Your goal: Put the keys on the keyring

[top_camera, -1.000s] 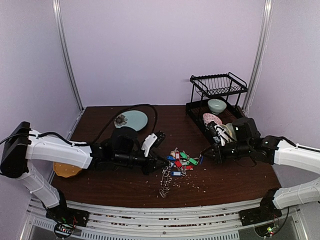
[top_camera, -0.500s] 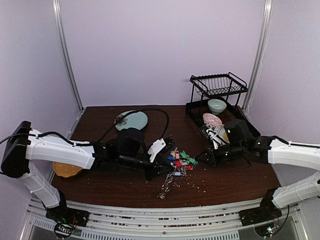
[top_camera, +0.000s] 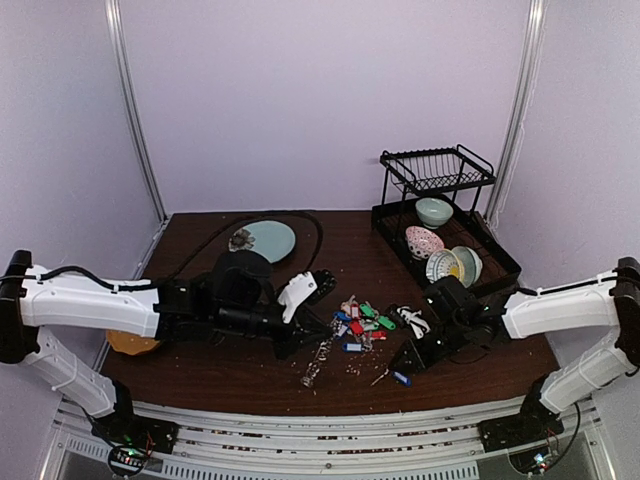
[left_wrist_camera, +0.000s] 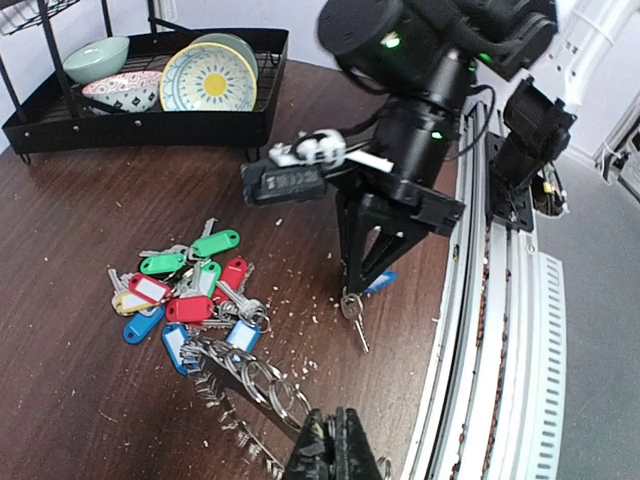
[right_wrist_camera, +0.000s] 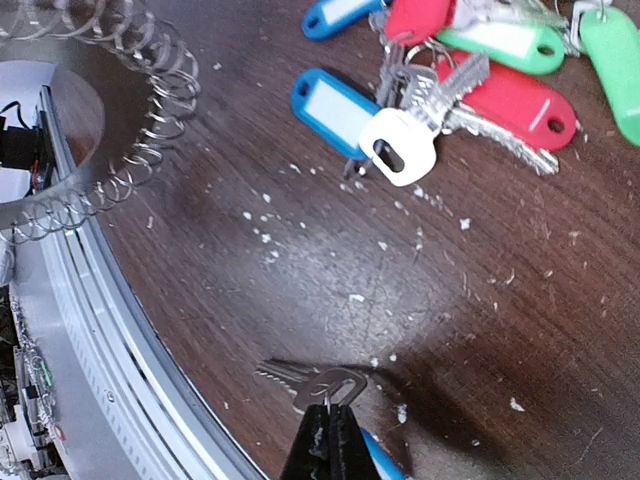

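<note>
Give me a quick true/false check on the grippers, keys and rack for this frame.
1. The left gripper is shut on the keyring. True.
2. The right gripper holds a green-tagged key. False: its key carries a blue tag.
3. The other tagged keys lie in a pile on the table. True.
4. The dish rack has no bowls in it. False: several bowls sit in its lower tray.
5. The held key is already threaded on the keyring. False: the two are apart.
</note>
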